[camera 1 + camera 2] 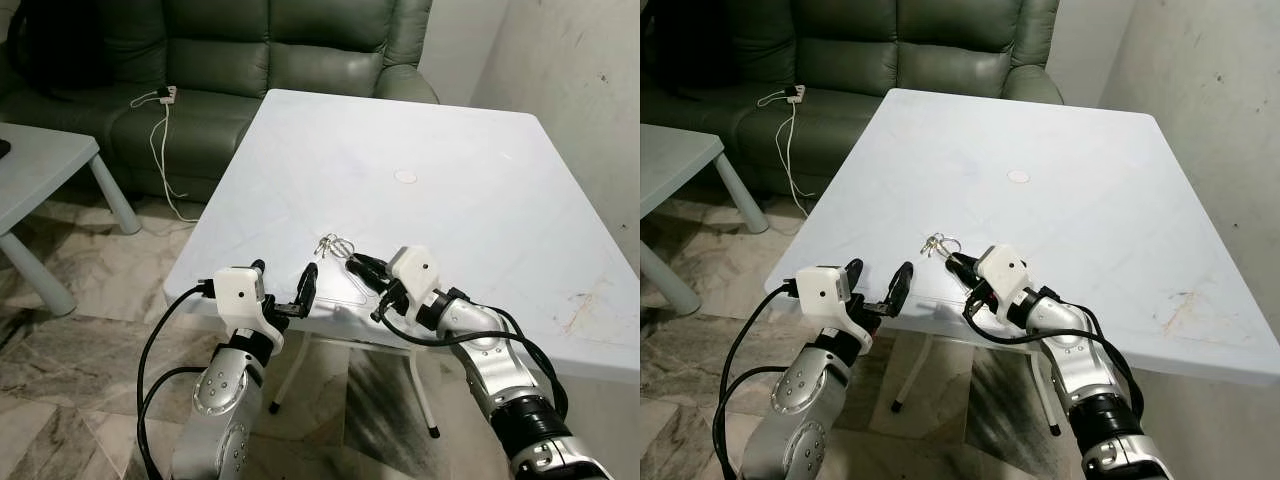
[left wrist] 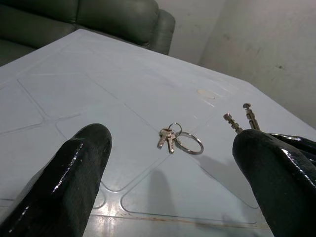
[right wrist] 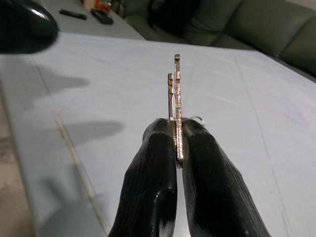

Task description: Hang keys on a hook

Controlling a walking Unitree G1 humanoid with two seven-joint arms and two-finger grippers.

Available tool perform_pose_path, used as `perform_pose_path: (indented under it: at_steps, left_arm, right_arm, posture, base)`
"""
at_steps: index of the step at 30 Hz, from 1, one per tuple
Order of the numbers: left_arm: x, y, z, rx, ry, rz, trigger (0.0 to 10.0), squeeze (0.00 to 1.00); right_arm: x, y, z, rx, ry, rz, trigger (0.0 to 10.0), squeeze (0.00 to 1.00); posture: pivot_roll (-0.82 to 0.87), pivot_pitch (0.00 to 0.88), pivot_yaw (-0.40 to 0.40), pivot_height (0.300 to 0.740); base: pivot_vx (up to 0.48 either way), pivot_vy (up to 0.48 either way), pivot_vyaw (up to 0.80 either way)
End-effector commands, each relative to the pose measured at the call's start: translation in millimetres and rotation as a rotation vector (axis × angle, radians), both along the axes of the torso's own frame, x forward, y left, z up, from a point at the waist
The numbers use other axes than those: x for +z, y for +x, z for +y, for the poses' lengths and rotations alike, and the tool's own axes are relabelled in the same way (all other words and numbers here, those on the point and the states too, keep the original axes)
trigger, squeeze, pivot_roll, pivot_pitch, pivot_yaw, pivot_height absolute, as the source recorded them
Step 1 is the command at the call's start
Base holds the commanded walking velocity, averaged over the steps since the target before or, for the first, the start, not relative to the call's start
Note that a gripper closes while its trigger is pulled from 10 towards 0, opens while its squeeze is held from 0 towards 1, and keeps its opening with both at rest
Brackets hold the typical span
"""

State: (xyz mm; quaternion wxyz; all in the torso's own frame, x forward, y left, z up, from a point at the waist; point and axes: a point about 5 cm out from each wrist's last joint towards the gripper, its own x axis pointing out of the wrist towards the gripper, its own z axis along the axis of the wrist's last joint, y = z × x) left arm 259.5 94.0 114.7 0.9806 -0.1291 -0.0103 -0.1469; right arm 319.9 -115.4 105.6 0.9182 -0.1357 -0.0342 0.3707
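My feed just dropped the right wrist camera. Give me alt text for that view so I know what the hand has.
The right hand has its two black fingers shut on a pair of metal keys, which stick straight out from the fingertips above a white table. A green sofa sits behind the table.

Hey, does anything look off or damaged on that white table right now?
Yes: rust-coloured scuffs mark the white table near its right edge. A key bunch lies near the front edge while the right gripper pinches two keys.
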Motion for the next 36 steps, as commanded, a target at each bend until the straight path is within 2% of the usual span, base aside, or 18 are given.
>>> perform_pose_path:
  at_steps: [1, 2, 4, 22, 23, 24, 26, 28, 29, 30, 31, 36]
  left_arm:
    - [8.7, 0.8, -12.1, -0.023, -0.043, -0.024, 10.0, 0.00]
    - [8.9, 0.6, -12.5, -0.026, -0.044, -0.023, 10.0, 0.00]
    - [8.9, 0.4, -13.1, -0.030, -0.043, -0.023, 10.0, 0.00]
    - [9.6, 0.3, -14.9, -0.033, -0.053, -0.019, 10.0, 0.00]
    - [9.8, 0.4, -14.9, -0.033, -0.054, -0.020, 10.0, 0.00]
    - [9.8, 0.4, -14.9, -0.033, -0.053, -0.020, 10.0, 0.00]
    - [9.8, 0.5, -14.8, -0.032, -0.054, -0.020, 10.0, 0.00]
    - [9.9, 0.6, -15.0, -0.032, -0.055, -0.020, 10.0, 0.00]
    - [9.9, 0.7, -15.1, -0.033, -0.056, -0.019, 10.0, 0.00]
    - [9.9, 0.8, -15.2, -0.033, -0.056, -0.019, 10.0, 0.00]
    - [10.0, 0.8, -15.4, -0.033, -0.057, -0.020, 10.0, 0.00]
    - [10.1, 1.0, -15.7, -0.033, -0.059, -0.019, 10.0, 0.00]
  right_arm:
    - [3.1, 0.0, -2.4, -0.010, -0.022, -0.016, 10.0, 0.00]
    - [-0.4, -1.8, -2.2, -0.007, -0.060, -0.009, 10.0, 0.00]
    - [-1.8, -2.8, -2.5, -0.011, -0.072, -0.005, 10.0, 0.00]
    - [-4.7, -6.9, -3.8, -0.024, -0.095, 0.028, 10.0, 0.00]
    - [-4.9, -7.4, -4.2, -0.019, -0.078, 0.044, 10.0, 0.98]
    - [-4.7, -7.5, -4.6, -0.019, -0.063, 0.057, 10.0, 1.00]
    - [-3.9, -7.6, -4.9, -0.013, -0.051, 0.067, 10.0, 1.00]
    - [-4.0, -8.3, -4.7, -0.007, -0.091, 0.052, 10.0, 1.00]
    - [-4.4, -8.7, -4.2, -0.004, -0.106, 0.049, 10.0, 0.45]
    - [-4.7, -8.9, -3.9, -0.002, -0.114, 0.048, 10.0, 0.45]
    - [-4.9, -9.2, -3.6, 0.002, -0.112, 0.051, 10.0, 0.00]
    - [-4.9, -9.7, -3.7, 0.002, -0.101, 0.067, 10.0, 0.00]
  posture:
    - [0.02, 0.016, -0.070, 0.740]
    - [0.02, 0.017, -0.069, 0.740]
    - [0.02, 0.017, -0.069, 0.740]
    - [0.02, 0.026, -0.074, 0.740]
    - [0.02, 0.027, -0.074, 0.740]
    - [0.02, 0.027, -0.074, 0.740]
    - [0.01, 0.029, -0.074, 0.740]
    - [0.01, 0.029, -0.074, 0.740]
    - [0.01, 0.030, -0.074, 0.740]
    - [0.01, 0.030, -0.074, 0.740]
    - [0.01, 0.030, -0.074, 0.740]
    - [0.01, 0.034, -0.074, 0.740]
  base:
    - [0.000, 0.000, 0.00]
    - [0.000, 0.000, 0.00]
    - [0.000, 0.000, 0.00]
    - [0.000, 0.000, 0.00]
    - [0.000, 0.000, 0.00]
    - [0.000, 0.000, 0.00]
    - [0.000, 0.000, 0.00]
    - [0.000, 0.000, 0.00]
    - [0.000, 0.000, 0.00]
    - [0.000, 0.000, 0.00]
    - [0.000, 0.000, 0.00]
    - [0.000, 0.000, 0.00]
